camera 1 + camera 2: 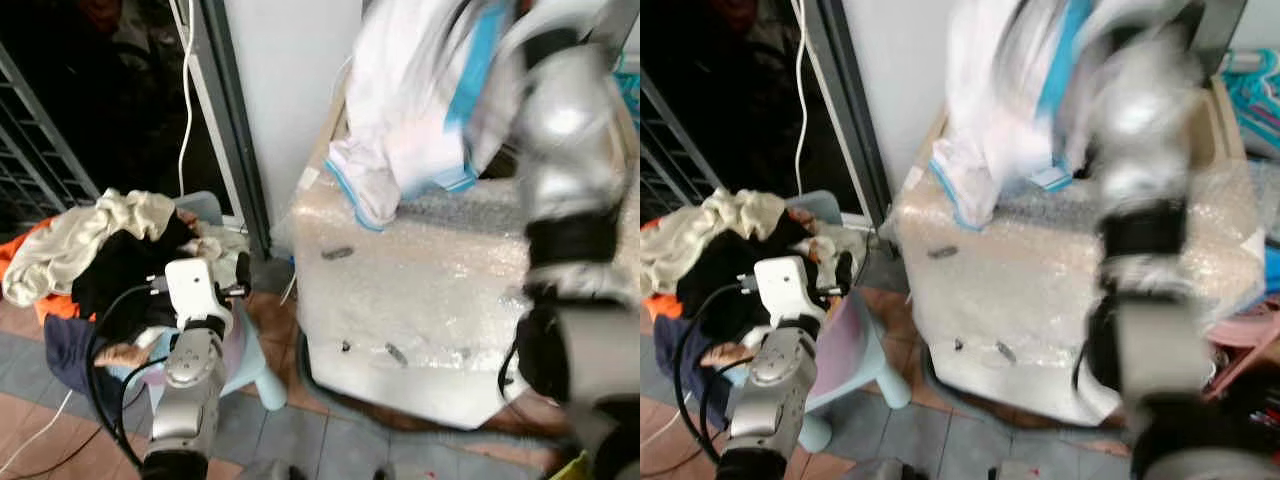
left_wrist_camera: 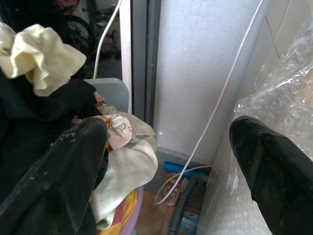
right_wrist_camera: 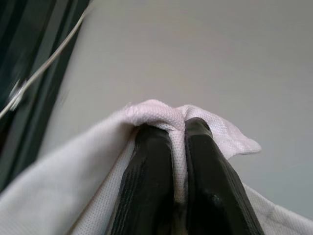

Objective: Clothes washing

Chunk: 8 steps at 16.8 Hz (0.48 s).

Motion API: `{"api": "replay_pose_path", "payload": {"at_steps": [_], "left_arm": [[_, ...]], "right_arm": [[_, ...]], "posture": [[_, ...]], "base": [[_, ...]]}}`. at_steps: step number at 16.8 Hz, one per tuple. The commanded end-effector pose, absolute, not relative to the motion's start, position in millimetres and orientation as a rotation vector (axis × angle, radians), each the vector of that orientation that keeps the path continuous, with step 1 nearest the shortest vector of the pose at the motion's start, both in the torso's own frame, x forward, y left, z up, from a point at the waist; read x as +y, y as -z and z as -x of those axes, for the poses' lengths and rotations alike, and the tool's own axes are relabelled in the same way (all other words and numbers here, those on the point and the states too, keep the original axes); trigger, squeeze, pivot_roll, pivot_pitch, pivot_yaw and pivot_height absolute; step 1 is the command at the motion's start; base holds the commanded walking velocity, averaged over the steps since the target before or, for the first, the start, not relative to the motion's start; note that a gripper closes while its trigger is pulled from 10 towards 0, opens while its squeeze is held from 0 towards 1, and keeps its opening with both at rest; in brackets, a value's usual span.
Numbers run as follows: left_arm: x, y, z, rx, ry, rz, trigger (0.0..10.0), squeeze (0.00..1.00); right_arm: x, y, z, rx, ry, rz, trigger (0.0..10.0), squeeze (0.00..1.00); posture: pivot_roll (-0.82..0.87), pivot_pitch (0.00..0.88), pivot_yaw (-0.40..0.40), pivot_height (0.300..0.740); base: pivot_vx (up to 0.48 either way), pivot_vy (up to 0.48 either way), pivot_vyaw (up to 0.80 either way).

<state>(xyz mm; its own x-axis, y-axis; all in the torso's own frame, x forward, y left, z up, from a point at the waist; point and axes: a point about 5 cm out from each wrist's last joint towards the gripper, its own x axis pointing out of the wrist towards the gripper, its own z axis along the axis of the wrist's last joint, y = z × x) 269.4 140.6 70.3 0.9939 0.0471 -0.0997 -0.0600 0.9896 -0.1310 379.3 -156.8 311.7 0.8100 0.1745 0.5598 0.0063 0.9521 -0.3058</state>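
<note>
While lifted high over the bubble-wrapped white washing machine (image 1: 420, 290), right pincer (image 3: 178, 147) clamped tight on a fold of white mesh-knit garment with bright blue trim (image 1: 410, 110), cloth squeezed between both black fingers (image 3: 151, 166) in the wrist view. Hanging down in a long bundle so the hem just brushes the machine's top, probably held that high to clear the edge and get dropped in from above, with the open lid and part of the tub visible behind the right arm. Lots of motion blur around the right arm and the shirt. Left pincer (image 2: 171, 161) spread wide and gripping nothing, parked low beside the heap of mixed laundry (image 1: 90, 250): cream cloth on top, black stuff under it, a bit of orange and dark blue at the bottom, all piled on a pale blue plastic child's chair (image 1: 255, 370). Looks like waiting there for the next pick. White cable (image 1: 185, 90) running down along the dark door frame (image 1: 235, 130), grey hose (image 2: 183, 205) on the floor by the machine. Labels or brands: two or three small dark stickers on the machine's front under the wrap, way too small and blurry to read. Small printed pattern on one cloth in the left wrist view, no legible writing.
</note>
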Motion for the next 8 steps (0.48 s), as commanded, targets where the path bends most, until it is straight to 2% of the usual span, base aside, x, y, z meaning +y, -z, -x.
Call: {"api": "replay_pose_path", "payload": {"at_steps": [1, 4, 5, 6, 8], "left_arm": [[139, -70, -270, 0.099, -0.048, 0.125, 10.0, 0.00], [141, -69, -270, 0.104, -0.045, 0.112, 10.0, 0.00], [141, -69, -271, 0.104, -0.044, 0.109, 10.0, 0.00], [140, -69, -272, 0.104, -0.044, 0.108, 10.0, 0.00], [140, -69, -272, 0.104, -0.044, 0.108, 10.0, 0.00]], "right_arm": [[-160, -298, -380, -0.564, -0.060, 0.314, 10.0, 0.00], [-171, -250, -378, -0.392, -0.044, 0.296, 10.0, 0.00], [-177, -242, -375, -0.359, -0.027, 0.250, 10.0, 0.41], [-180, -236, -369, -0.350, -0.023, 0.238, 10.0, 1.00], [-178, -230, -359, -0.366, -0.043, 0.250, 10.0, 1.00]], "posture": [[-0.09, 0.000, 0.088, 0.740], [-0.10, 0.000, 0.094, 0.740], [-0.10, 0.000, 0.094, 0.740], [-0.10, 0.000, 0.094, 0.740], [-0.10, 0.000, 0.089, 0.740]], "base": [[0.000, 0.000, 0.00], [0.000, 0.000, 0.00], [0.000, 0.000, 0.00], [0.000, 0.000, 0.00], [0.000, 0.000, 0.00]]}}
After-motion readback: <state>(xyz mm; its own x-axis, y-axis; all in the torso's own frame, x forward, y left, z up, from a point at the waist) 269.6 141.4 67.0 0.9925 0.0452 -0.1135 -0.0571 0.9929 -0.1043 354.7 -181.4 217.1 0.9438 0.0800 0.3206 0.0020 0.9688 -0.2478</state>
